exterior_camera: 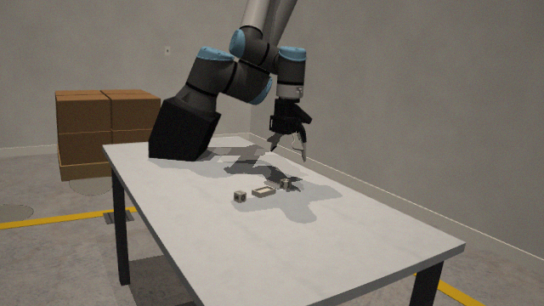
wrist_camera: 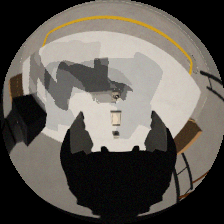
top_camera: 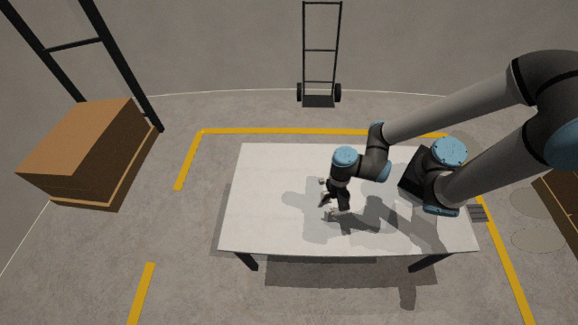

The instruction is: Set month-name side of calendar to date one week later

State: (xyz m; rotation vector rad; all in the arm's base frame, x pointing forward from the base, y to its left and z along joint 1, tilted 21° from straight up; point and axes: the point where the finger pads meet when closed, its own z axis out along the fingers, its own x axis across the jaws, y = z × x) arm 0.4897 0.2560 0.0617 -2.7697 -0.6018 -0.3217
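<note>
The small tan tray (exterior_camera: 263, 191) lies on the white table, and its inside looks empty. One digit cube (exterior_camera: 240, 195) sits on the table just left of the tray, and a second cube (exterior_camera: 285, 184) sits just right of it, in the arm's shadow. My gripper (exterior_camera: 288, 154) hangs well above the tray and the right cube, fingers wide open and empty. In the wrist view the tray (wrist_camera: 116, 117) lies between my fingers, with one cube (wrist_camera: 116, 133) near and the other (wrist_camera: 116, 94) beyond. The digits are too small to read.
The arm's black base block (exterior_camera: 183, 132) stands at the table's back left. Stacked cardboard boxes (exterior_camera: 106, 127) stand on the floor behind the table. In the overhead view the gripper (top_camera: 330, 205) is over the table's middle, and a hand truck (top_camera: 318, 54) stands far off.
</note>
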